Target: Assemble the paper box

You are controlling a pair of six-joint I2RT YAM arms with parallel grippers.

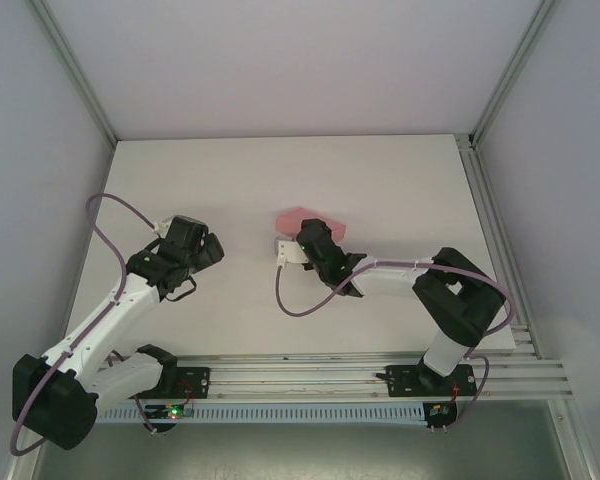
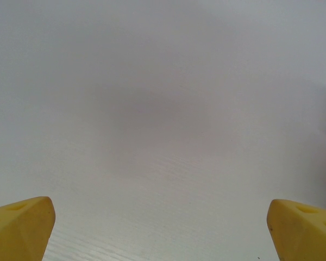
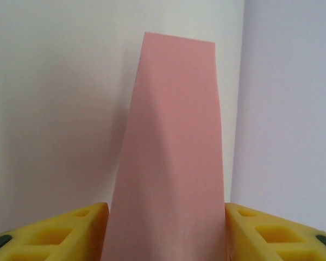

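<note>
The paper box (image 3: 174, 136) is a pink thin-card piece standing up between my right gripper's yellow fingers (image 3: 70, 231), which press against both of its sides. From above, the pink card (image 1: 302, 217) pokes out past the right gripper (image 1: 313, 238) near the table's middle. The right gripper (image 3: 165, 239) is about half open around it. My left gripper (image 1: 208, 248) hangs over bare table to the left, well apart from the box. Its yellow fingertips (image 2: 22, 225) sit wide apart at the frame's corners, so the left gripper (image 2: 163, 231) is open with nothing between them.
The white table (image 1: 380, 180) is walled on the left, back and right. An aluminium rail (image 1: 330, 375) carrying both arm bases runs along the near edge. A purple cable (image 1: 290, 305) loops under the right wrist.
</note>
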